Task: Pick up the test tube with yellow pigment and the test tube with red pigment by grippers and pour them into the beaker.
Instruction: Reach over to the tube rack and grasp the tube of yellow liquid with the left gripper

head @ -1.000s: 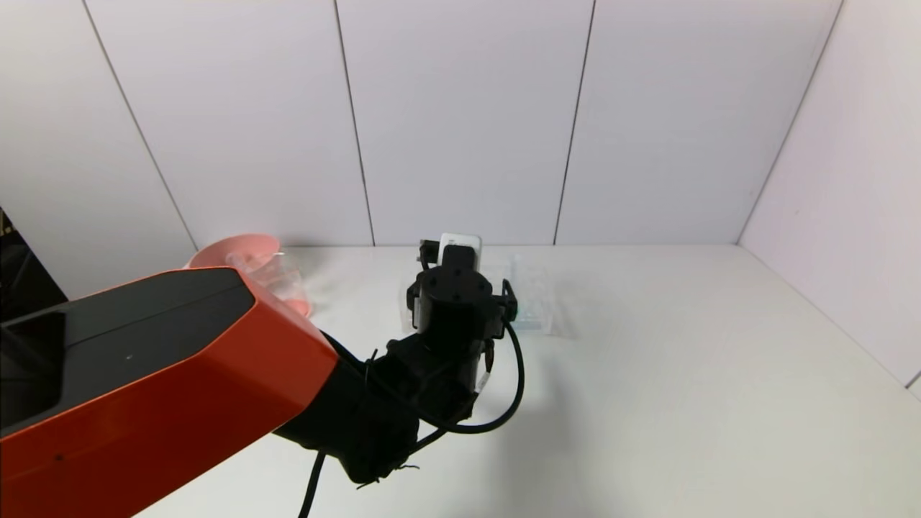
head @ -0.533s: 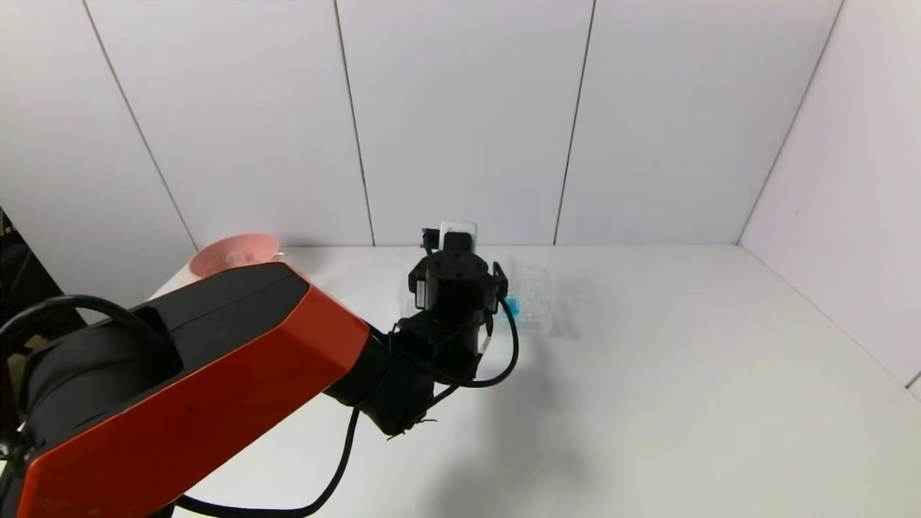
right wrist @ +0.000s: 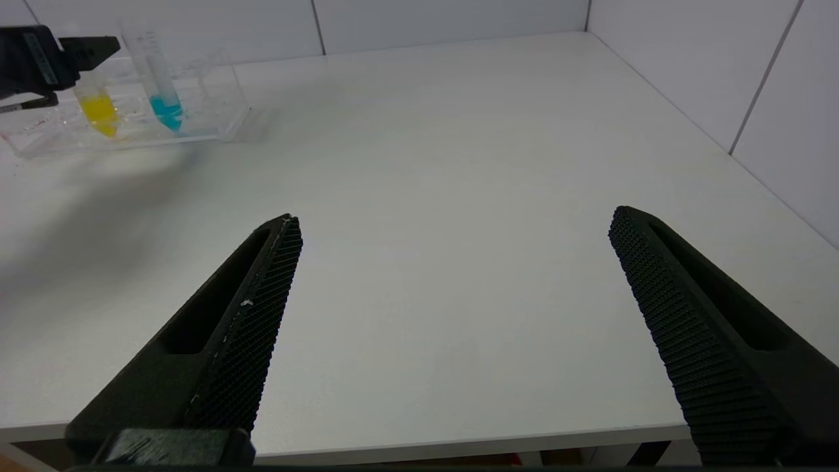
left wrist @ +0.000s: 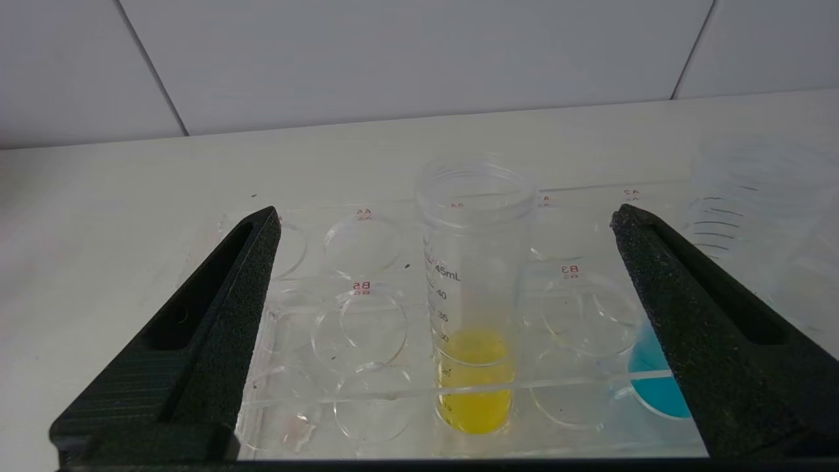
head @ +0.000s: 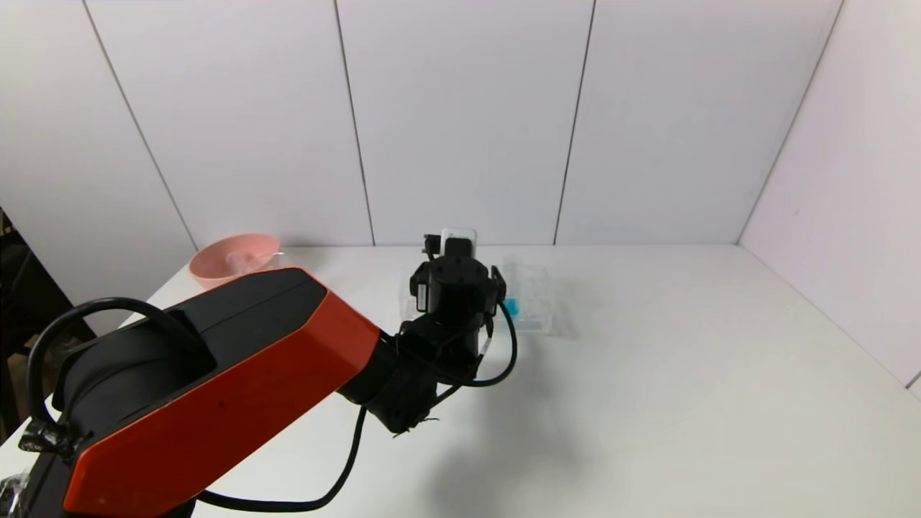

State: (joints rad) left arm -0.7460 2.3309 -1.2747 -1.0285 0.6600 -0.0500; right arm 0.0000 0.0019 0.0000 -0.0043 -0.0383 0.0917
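Observation:
The test tube with yellow pigment (left wrist: 475,295) stands upright in a clear rack (left wrist: 360,288). It also shows in the right wrist view (right wrist: 98,111). My left gripper (left wrist: 446,211) is open, one finger on each side of this tube, not touching it. In the head view the left wrist (head: 457,284) covers the tube at the rack (head: 536,316). My right gripper (right wrist: 455,219) is open and empty over the table's front edge. The test tube with red pigment is out of view. I can pick out only part of the beaker, by the pink bowl in the head view.
A tube with blue liquid (right wrist: 164,105) stands in the rack beside the yellow one, partly behind a left finger (left wrist: 655,387). A pink bowl (head: 234,259) sits at the back left. White walls close the back and the right side.
My left arm has reached farther toward the back, bringing its gripper up to the rack. The blue liquid now shows beside the wrist.

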